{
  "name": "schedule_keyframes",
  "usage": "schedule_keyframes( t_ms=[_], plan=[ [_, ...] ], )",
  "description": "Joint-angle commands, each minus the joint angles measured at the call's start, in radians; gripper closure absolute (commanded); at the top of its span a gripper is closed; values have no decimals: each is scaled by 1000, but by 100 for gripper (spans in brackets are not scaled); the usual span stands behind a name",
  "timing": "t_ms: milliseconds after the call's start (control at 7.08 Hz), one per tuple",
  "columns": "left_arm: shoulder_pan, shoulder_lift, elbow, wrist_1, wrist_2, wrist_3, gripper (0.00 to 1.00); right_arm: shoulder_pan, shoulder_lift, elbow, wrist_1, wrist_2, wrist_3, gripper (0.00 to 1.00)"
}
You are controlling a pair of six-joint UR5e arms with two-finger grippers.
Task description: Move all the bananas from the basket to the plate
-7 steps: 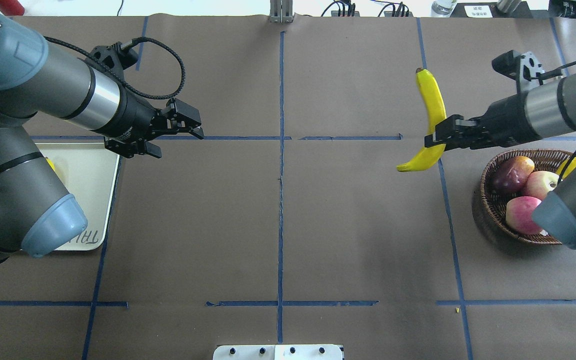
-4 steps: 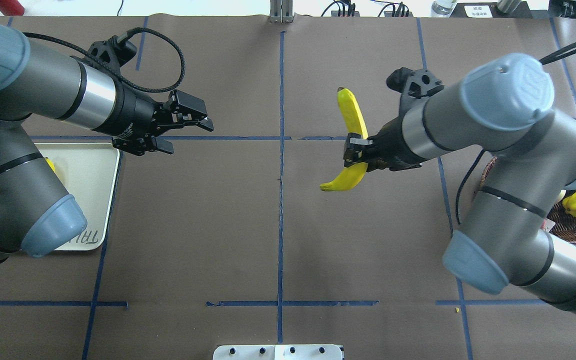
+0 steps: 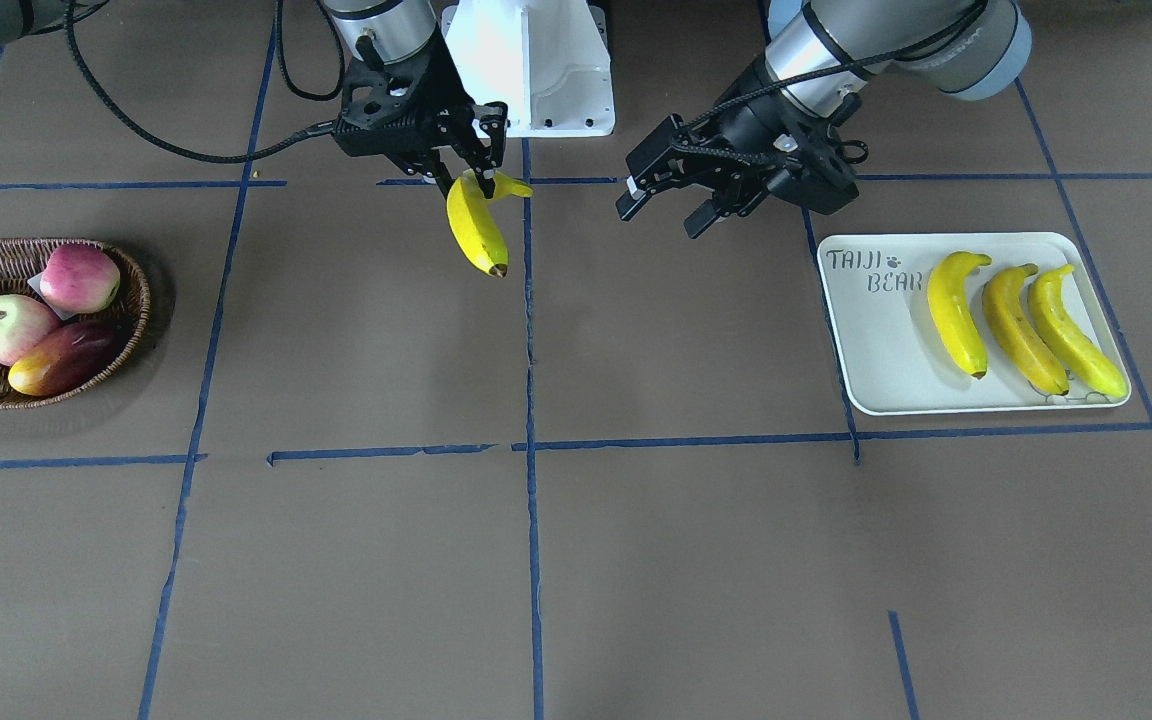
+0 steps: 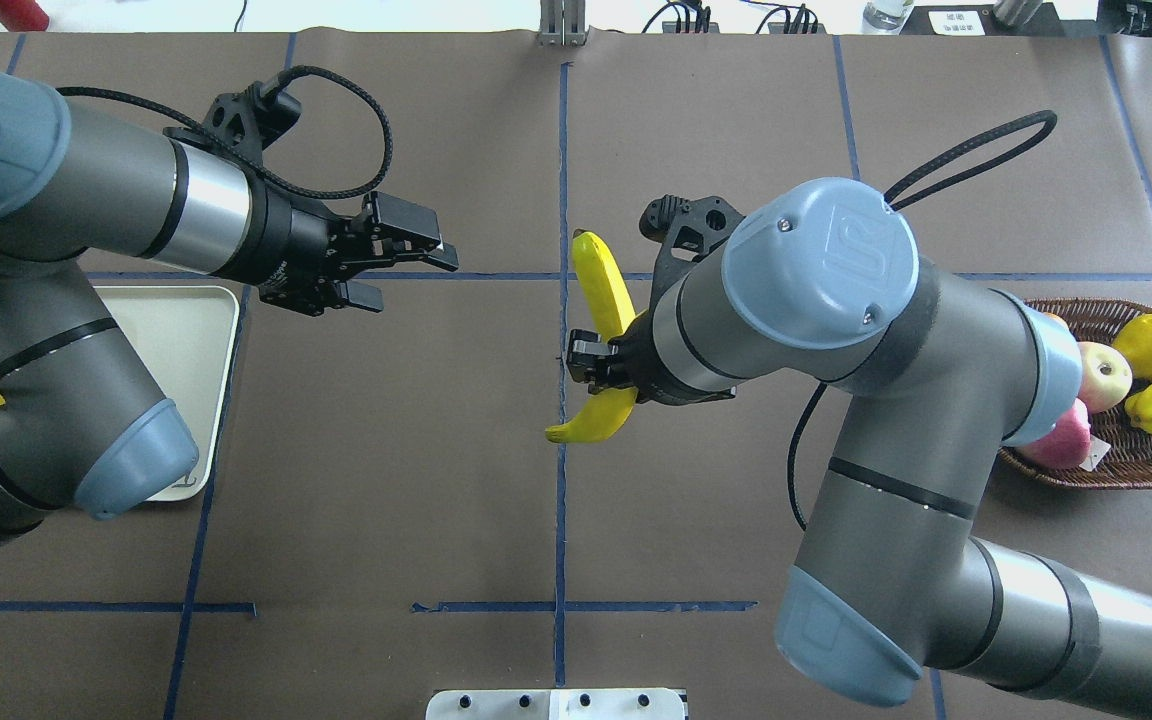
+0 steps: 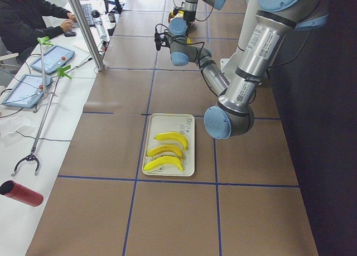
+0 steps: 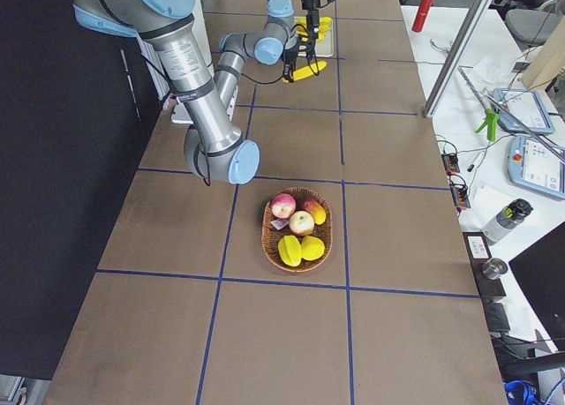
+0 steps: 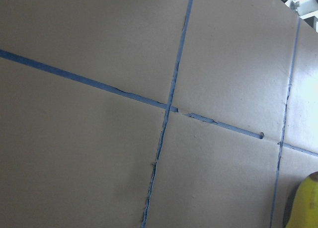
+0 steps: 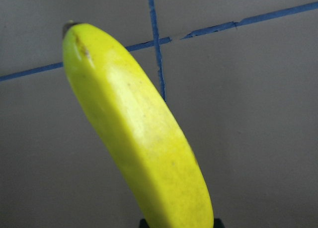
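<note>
Clamping a banana point(image 4: 601, 285) between its fingers, the right gripper point(image 4: 596, 365) is closed tight on it and grabs it nearer one end, so the long part sticks out past the jaws and only a short stub pokes out the other side. From the wrist cam you just get that long yellow part with its dark tip over the brown table point(image 3: 636, 560), and it looks like it's held up off the surface. That banana is well away from the plate point(image 3: 876, 345), roughly halfway between the plate and the basket point(image 3: 136, 300). The left gripper point(image 4: 418, 284) is spread wide open with nothing in it, hanging just off the plate's "TAIJI BEAR" corner on the side facing the held banana, fingers pointing away from the plate toward it. The two grippers are near each other but there's a clear gap, nothing touching. On the plate itself three more bananas point(image 3: 1016, 325) lie side by side, all at the end away from the printed corner, so the printed end is bare. The basket sits way over at the far end of the table from the plate and only has other fruit point(image 3: 11, 325) in it: a couple of apples, a dark reddish one and some stubby yellow ones. No long banana shows in it.
</note>
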Motion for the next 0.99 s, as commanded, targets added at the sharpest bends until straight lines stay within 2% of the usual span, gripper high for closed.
schedule_keyframes(
  t_ms=[0, 283, 424, 848],
  plan=[
    [25, -26, 25, -80, 4, -10, 0, -65, 34, -3, -1, -71, -1, 100],
    [30, -57, 32, -80, 2, -10, 0, -77, 43, -2, 0, -79, -1, 100],
    [69, -59, 34, -82, 4, -7, 0, -80, 45, 0, 0, -79, -1, 100],
    [99, -118, 87, -79, 5, -10, 0, -99, 60, 0, 0, -84, 0, 100]
  ],
)
